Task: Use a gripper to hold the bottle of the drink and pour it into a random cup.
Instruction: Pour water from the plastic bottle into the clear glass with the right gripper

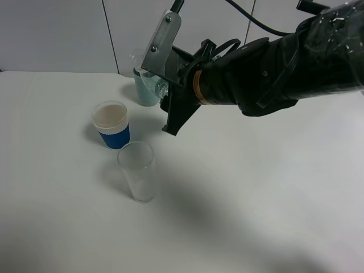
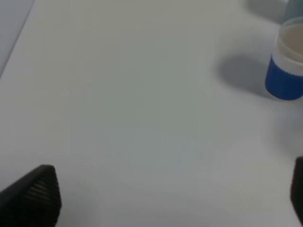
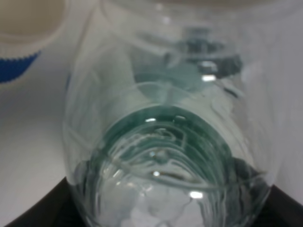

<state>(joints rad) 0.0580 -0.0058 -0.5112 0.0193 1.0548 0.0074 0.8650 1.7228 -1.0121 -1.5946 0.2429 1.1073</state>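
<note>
Legible text, brands, numbers, signs: none recorded in any view.
Bottle of the drink [image 3: 170,142], centre of the right wrist view: whether there is any label or lettering on the clear plastic cannot be made out.
Orange band [image 1: 197,85] on the black arm [image 1: 284,62], upper middle of the exterior high view: no writing is resolved.
Blue cup [image 1: 115,136], left of centre: a plain blue band is noted, with no print discerned.

this looks like a robot lab or test cell. a plain white bench [image 1: 256,216] stands against bare pale grey wall panels [image 1: 51,34]. a black robot arm [image 1: 318,57] trailing a loose black cable [image 1: 263,27] reaches over it. only a blue cup [image 1: 112,126], a teal cup [image 1: 143,94] and a clear glass [image 1: 137,170] are set out.
</note>
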